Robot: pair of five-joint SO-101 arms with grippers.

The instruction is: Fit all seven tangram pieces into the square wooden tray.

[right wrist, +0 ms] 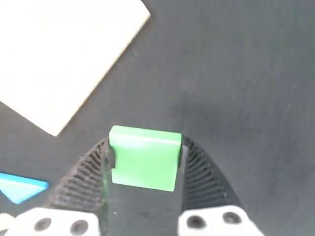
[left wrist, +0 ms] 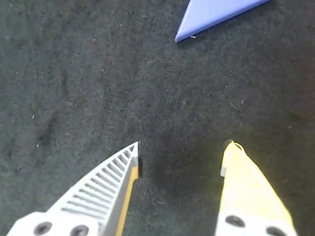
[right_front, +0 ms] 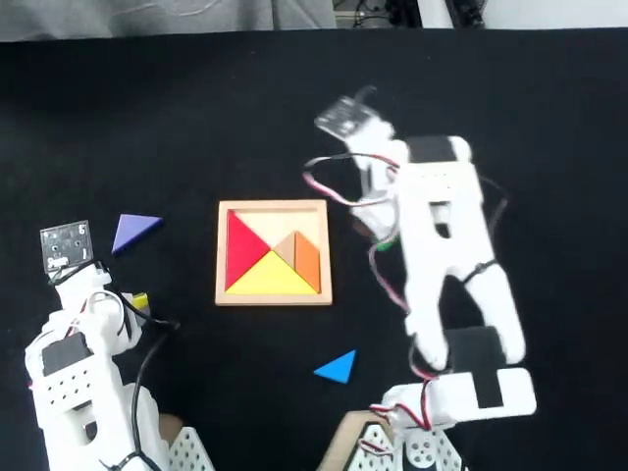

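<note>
Squarely pinched in the right claw (right wrist: 145, 145) sits the green piece (right wrist: 143, 160), near the wooden tray (right wrist: 83, 64).

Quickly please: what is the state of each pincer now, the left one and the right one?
Left pincer: open, holding nothing.
Right pincer: closed on the green piece.

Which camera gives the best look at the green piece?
The right wrist view: the green piece is close up, its top face plain to see, clamped on both sides in the right gripper. In the high view the green piece is only a small speck, mostly covered.
</note>
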